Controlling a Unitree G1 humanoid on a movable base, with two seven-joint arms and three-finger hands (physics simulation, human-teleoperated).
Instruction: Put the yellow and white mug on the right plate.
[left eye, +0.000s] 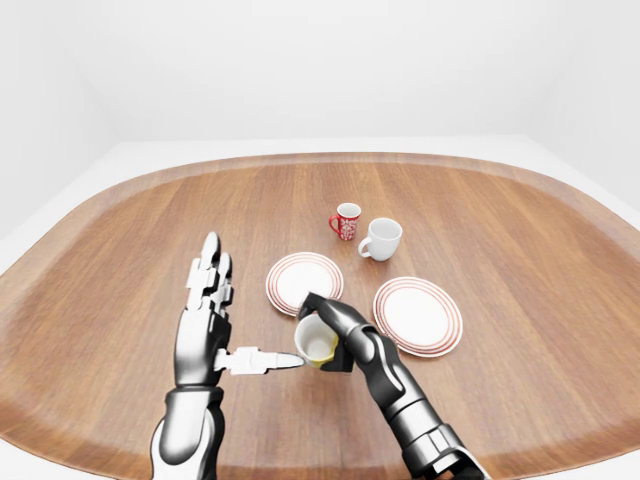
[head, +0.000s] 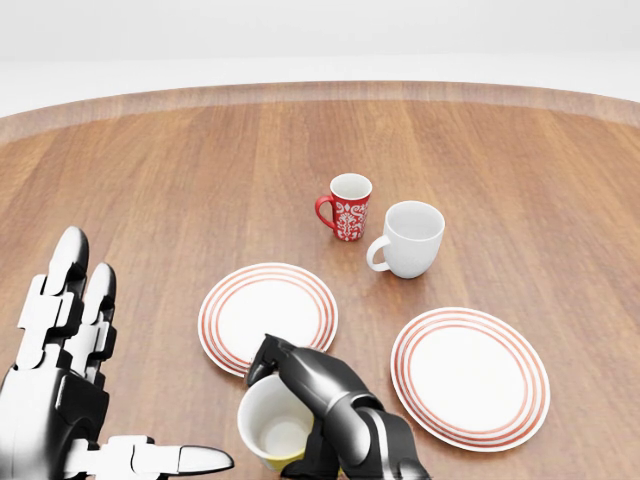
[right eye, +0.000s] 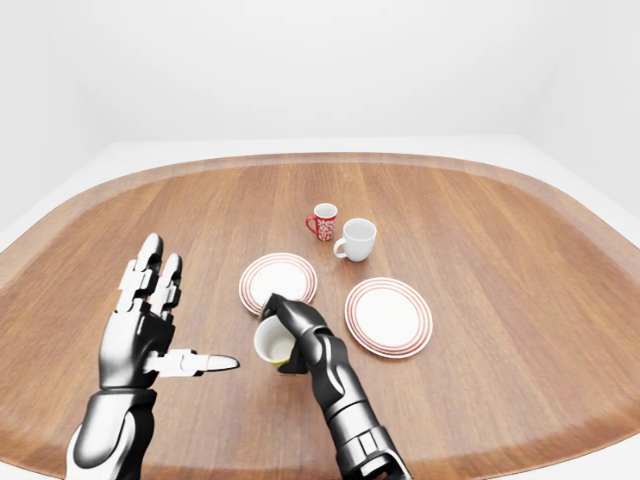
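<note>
Right hand (head: 325, 395) fingers wrapped round yellow and white mug (head: 275, 425); left hand (head: 60, 390) fingers spread wide.

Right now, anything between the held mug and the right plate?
Yes: the right hand, between the yellow and white mug it holds and the right plate, head view.

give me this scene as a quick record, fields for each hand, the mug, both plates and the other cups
right hand: fingers closed round the yellow and white mug, near the bottom of the head view
yellow and white mug: held, tilted so its open mouth shows, not on any plate
left hand: open, fingers spread, holding nothing
right plate: nothing on it
left plate: nothing on it, just above the held mug in the head view
red patterned mug: upright on the table
white mug: upright, right of the red one
</note>
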